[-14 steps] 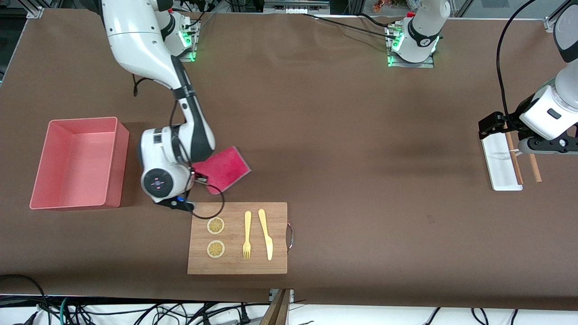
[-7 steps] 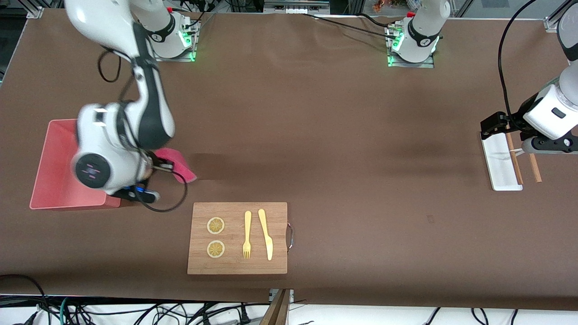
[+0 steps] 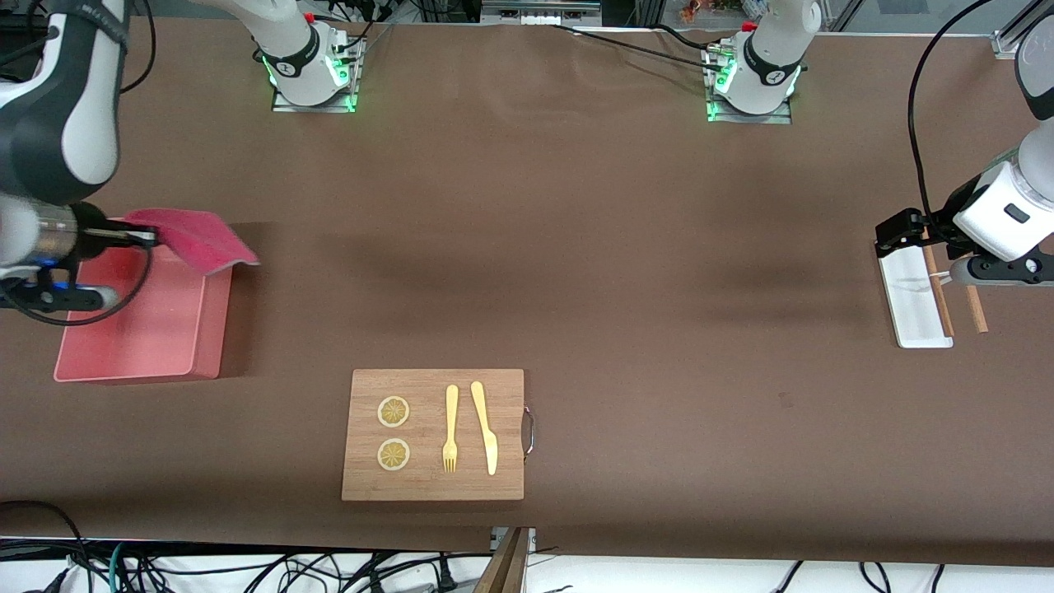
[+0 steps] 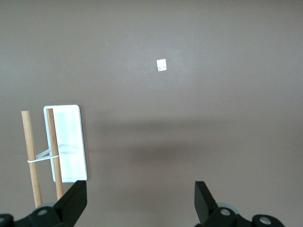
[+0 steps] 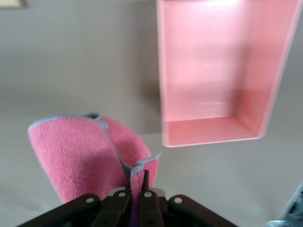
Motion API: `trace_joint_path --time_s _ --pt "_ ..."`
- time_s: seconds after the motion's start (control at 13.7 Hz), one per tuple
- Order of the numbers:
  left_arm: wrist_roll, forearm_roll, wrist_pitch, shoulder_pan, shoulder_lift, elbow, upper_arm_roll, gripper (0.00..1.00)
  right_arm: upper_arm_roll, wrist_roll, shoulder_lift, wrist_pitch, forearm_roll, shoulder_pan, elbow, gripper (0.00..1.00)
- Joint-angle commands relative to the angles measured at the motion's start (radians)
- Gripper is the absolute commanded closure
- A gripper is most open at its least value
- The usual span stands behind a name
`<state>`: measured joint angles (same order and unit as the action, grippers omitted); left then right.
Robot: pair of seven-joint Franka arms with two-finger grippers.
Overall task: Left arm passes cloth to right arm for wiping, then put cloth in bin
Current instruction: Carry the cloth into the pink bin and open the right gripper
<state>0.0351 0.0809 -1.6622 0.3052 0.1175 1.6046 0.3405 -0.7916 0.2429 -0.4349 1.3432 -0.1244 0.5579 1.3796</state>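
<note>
Presently, the scene reads as follows.

Right gripper: fingers clamped together on one edge of the cloth, in the air over the bin's corner that lies farthest from the front camera; in the right wrist view the two thin fingertips pinch the cloth's pale hem.

Cloth: crimson-pink, held off the table by the right gripper, hanging partly over the bin's wall and partly over the brown table beside it; in the right wrist view it droops in a soft fold with its grey edge showing.

Bin: salmon-pink box at the right arm's end of the table, nothing lying in it in the right wrist view.

Right arm: reaches from its base to that end of the table.

Left gripper: fingers wide apart, holding nothing, waiting over the white tray; the left wrist view shows bare table between the fingers.

White tray: at the left arm's end of the table, with two wooden sticks lying by it.

Wooden board: near the front camera, well apart from the bin, bearing two lemon slices, a yellow fork and a yellow knife.
</note>
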Motion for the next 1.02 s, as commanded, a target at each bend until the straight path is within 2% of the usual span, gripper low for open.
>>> trace_joint_path --time_s 0.0,0.29,0.51,0.8,0.88,0.95 --pt "0.008 -0.006 0.021 0.000 0.014 -0.035 0.003 0.00 -0.009 0.154 -0.033 0.008 0.043 -0.094 -0.007 1.00" --pt "0.008 -0.006 0.021 0.000 0.014 -0.035 0.003 0.00 -0.008 0.312 -0.096 0.089 0.071 -0.217 0.010 1.00" --pt "0.009 -0.007 0.021 0.002 0.014 -0.035 0.003 0.00 -0.005 0.325 -0.158 0.215 0.048 -0.236 0.062 1.00" --pt "0.008 -0.007 0.021 0.002 0.016 -0.035 0.003 0.00 0.015 0.325 -0.243 0.315 -0.064 -0.260 0.075 1.00" --pt "0.008 -0.007 0.021 0.002 0.014 -0.035 0.003 0.00 0.021 0.325 -0.261 0.317 -0.069 -0.262 0.076 0.95" --pt "0.006 -0.007 0.021 0.002 0.014 -0.035 0.003 0.00 0.022 0.323 -0.278 0.317 -0.076 -0.262 0.075 0.39"
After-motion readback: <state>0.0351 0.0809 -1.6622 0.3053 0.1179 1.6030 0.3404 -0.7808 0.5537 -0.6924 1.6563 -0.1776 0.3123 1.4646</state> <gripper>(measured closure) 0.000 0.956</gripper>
